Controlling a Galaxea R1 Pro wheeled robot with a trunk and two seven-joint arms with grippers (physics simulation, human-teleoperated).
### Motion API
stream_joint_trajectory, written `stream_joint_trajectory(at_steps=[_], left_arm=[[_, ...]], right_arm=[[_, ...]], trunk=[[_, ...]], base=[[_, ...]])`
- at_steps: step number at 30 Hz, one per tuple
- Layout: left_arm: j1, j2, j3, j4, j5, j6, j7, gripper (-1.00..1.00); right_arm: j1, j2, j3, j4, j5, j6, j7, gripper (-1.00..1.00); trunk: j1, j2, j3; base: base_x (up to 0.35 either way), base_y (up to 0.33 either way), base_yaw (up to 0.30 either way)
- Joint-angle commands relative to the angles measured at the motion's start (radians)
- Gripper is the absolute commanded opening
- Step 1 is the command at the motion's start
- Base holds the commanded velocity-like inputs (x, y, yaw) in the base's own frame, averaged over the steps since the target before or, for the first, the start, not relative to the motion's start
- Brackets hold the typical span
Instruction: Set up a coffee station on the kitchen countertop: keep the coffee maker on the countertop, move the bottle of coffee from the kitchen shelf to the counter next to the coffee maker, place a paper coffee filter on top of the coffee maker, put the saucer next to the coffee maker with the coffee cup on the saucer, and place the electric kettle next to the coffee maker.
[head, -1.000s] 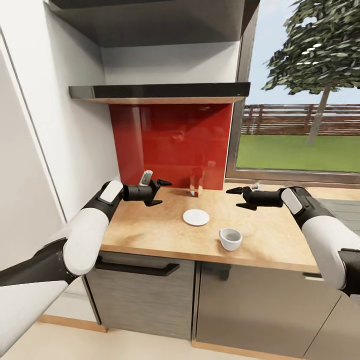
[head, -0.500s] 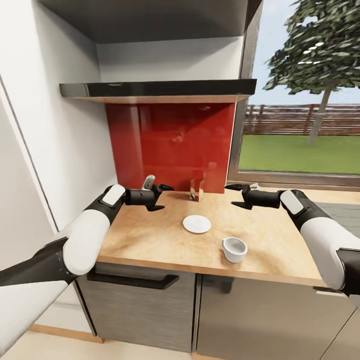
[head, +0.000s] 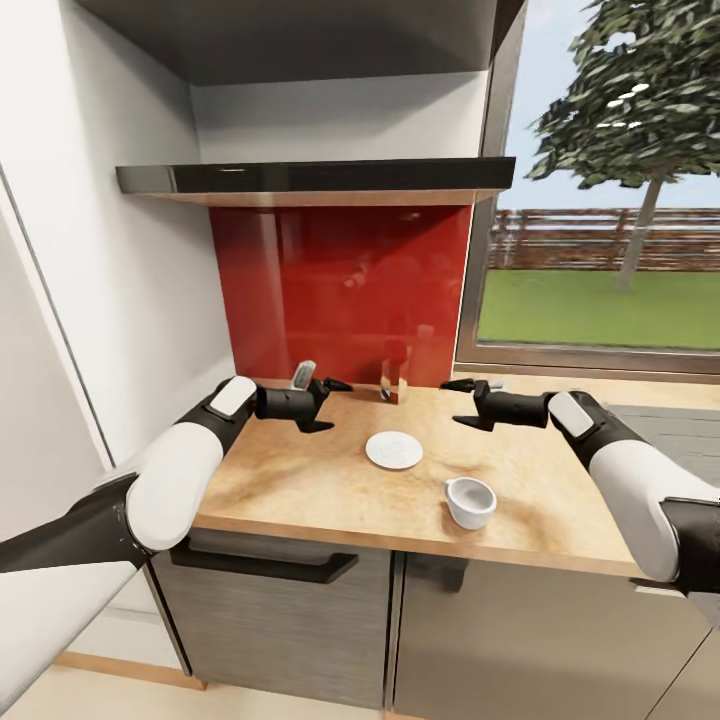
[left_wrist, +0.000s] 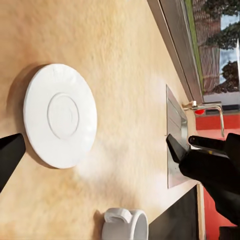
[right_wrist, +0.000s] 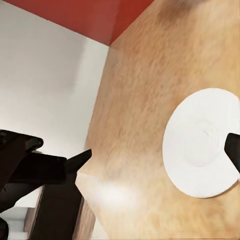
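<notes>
Light-wood kitchen countertop fills the frame's centre below a red backsplash, with the saucer mid-frame, the coffee cup lower right of it, and the left gripper and right gripper hovering spread apart, empty.

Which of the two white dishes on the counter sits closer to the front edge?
The coffee cup, the handled one, stands nearest the front edge; the flat saucer lies farther back, toward the red wall.
</notes>
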Motion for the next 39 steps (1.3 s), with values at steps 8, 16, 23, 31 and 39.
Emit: stream_joint_trajectory(at_steps=[8, 16, 23, 31, 39], left_arm=[[-0.001, 0.003, 0.004, 0.044, -0.01, 0.004, -0.007, 1.0], [-0.001, 0.003, 0.004, 0.06, -0.01, 0.004, -0.007, 1.0], [-0.001, 0.003, 0.004, 0.062, -0.01, 0.004, -0.007, 1.0], [-0.001, 0.001, -0.003, 0.062, -0.011, 0.002, -0.004, 1.0], [-0.001, -0.002, -0.007, 0.058, -0.013, -0.001, -0.008, 1.0]], right_arm=[[0.0, 0.004, -0.002, 0.066, 0.005, 0.005, 0.006, 1.0], [0.001, 0.002, 0.0, 0.072, 0.006, 0.005, 0.006, 1.0], [0.0, 0.005, 0.002, 0.071, 0.009, 0.002, -0.001, 1.0], [-0.002, 0.049, 0.006, 0.068, 0.011, -0.001, -0.088, 1.0], [-0.002, 0.088, 0.003, 0.067, 0.005, -0.001, -0.215, 1.0]], trunk=[[0.0, -0.001, -0.001], [0.0, -0.001, -0.001], [0.0, -0.001, -0.001], [0.0, -0.001, -0.001], [0.0, -0.001, -0.001]], base=[[0.0, 0.0, 0.0], [0.0, 0.0, 0.0], [0.0, 0.0, 0.0], [0.0, 0.0, 0.0], [0.0, 0.0, 0.0]])
